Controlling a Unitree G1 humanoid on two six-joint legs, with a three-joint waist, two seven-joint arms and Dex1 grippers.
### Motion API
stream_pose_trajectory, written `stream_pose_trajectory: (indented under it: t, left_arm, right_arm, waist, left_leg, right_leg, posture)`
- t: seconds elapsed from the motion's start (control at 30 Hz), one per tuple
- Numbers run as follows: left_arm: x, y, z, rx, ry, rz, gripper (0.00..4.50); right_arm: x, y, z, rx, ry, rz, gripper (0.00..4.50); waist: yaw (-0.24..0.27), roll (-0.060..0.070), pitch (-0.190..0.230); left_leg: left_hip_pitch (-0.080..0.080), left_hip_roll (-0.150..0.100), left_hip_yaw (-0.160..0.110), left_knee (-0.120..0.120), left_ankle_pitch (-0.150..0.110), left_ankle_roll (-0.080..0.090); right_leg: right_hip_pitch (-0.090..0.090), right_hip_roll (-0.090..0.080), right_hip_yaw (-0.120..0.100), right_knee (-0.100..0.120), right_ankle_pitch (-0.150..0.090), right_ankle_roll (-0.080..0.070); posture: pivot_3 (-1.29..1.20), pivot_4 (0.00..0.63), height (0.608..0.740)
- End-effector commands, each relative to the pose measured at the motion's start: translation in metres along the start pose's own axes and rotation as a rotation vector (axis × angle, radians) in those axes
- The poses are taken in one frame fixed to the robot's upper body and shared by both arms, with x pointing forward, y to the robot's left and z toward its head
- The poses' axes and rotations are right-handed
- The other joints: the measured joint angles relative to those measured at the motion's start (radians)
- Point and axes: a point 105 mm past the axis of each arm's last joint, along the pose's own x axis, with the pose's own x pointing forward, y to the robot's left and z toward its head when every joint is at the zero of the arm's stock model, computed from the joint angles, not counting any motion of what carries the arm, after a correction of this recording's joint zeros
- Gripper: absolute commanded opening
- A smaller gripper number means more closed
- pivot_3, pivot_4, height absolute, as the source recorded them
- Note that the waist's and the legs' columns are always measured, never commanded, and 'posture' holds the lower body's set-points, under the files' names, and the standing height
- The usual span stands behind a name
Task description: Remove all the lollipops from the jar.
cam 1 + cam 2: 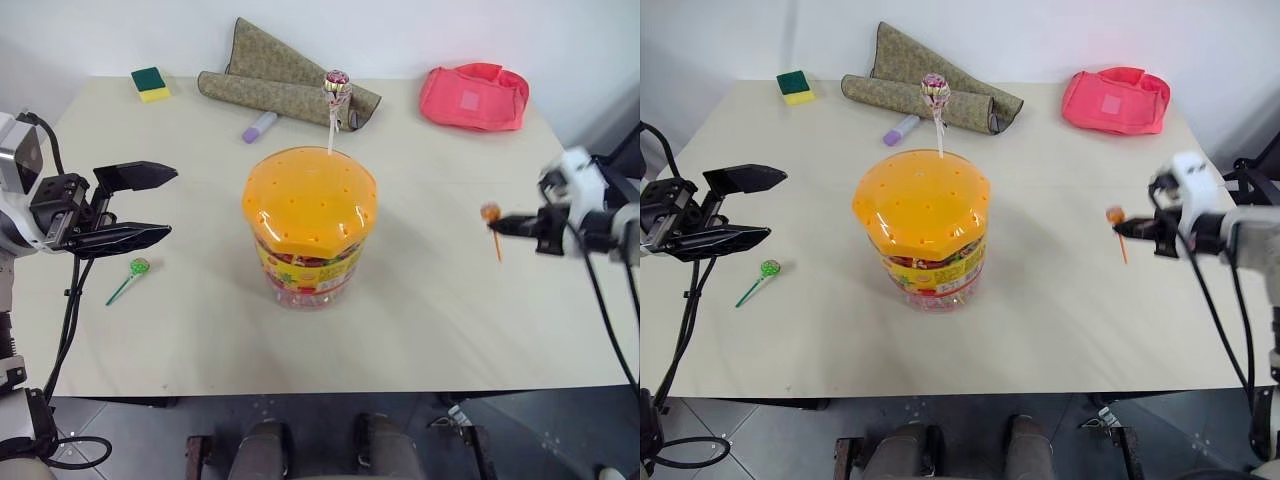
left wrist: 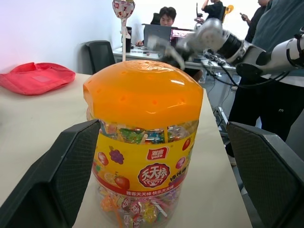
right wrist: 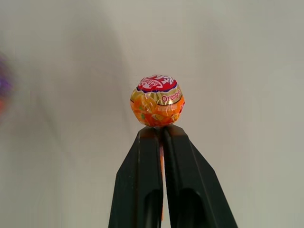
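Observation:
The jar [image 1: 310,225], a clear tub with a domed orange lid, stands mid-table. A pinkish lollipop [image 1: 336,85] stands upright in a hole at the back of the lid. On the table to the jar's left lies a green lollipop [image 1: 137,267]. My left gripper [image 1: 172,204] is open, level with the jar and well to its left; in the left wrist view the jar [image 2: 142,142] sits between its fingers [image 2: 71,166] at a distance. Out to the right, above the table, my right gripper [image 3: 161,130] is shut on the stick of an orange lollipop [image 3: 157,100].
Along the table's back edge lie a green-yellow sponge [image 1: 150,83], a folded patterned cloth [image 1: 280,80], a purple marker [image 1: 259,126] and a pink fabric piece [image 1: 475,96]. People sit and stand at desks [image 2: 166,19] beyond the table.

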Motion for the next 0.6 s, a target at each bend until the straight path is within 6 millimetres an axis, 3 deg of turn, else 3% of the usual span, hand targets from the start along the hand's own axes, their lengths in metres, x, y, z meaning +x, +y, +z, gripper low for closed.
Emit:
stream_pose_trajectory:
  t: [0.03, 0.23, 0.43, 0.6]
  left_arm:
    - [0.003, -0.01, 0.004, 0.035, -0.01, -0.092, 4.5]
    - [0.002, -0.011, 0.004, 0.04, -0.012, -0.088, 4.5]
    - [-0.001, -0.014, 0.004, 0.04, -0.01, -0.079, 4.5]
    - [-0.003, -0.015, 0.005, 0.041, -0.009, -0.073, 4.5]
  right_arm:
    - [0.017, -0.014, -0.012, 0.034, 0.031, -0.066, 0.01]
    - [0.035, -0.021, -0.019, 0.045, 0.028, -0.08, 0.01]
    - [0.024, -0.015, -0.014, 0.005, -0.002, -0.059, 1.81]
    - [-0.004, 0.001, 0.006, -0.097, -0.064, -0.014, 3.49]
  waist:
    - [0.0, 0.002, 0.001]
    - [-0.002, 0.004, 0.003]
    - [-0.001, 0.004, 0.003]
    - [0.004, 0.005, 0.003]
  left_leg:
    - [0.0, 0.0, 0.0, 0.0, 0.0, 0.0]
    - [0.0, 0.0, 0.0, 0.0, 0.0, 0.0]
    - [0.0, 0.0, 0.0, 0.0, 0.0, 0.0]
    - [0.0, 0.0, 0.0, 0.0, 0.0, 0.0]
  right_leg:
    - [0.0, 0.0, 0.0, 0.0, 0.0, 0.0]
    - [0.0, 0.0, 0.0, 0.0, 0.0, 0.0]
    - [0.0, 0.0, 0.0, 0.0, 0.0, 0.0]
    - [0.0, 0.0, 0.0, 0.0, 0.0, 0.0]
  posture:
    - [0.0, 0.15, 0.74]
    - [0.0, 0.15, 0.74]
    - [0.0, 0.15, 0.74]
    - [0.0, 0.15, 0.74]
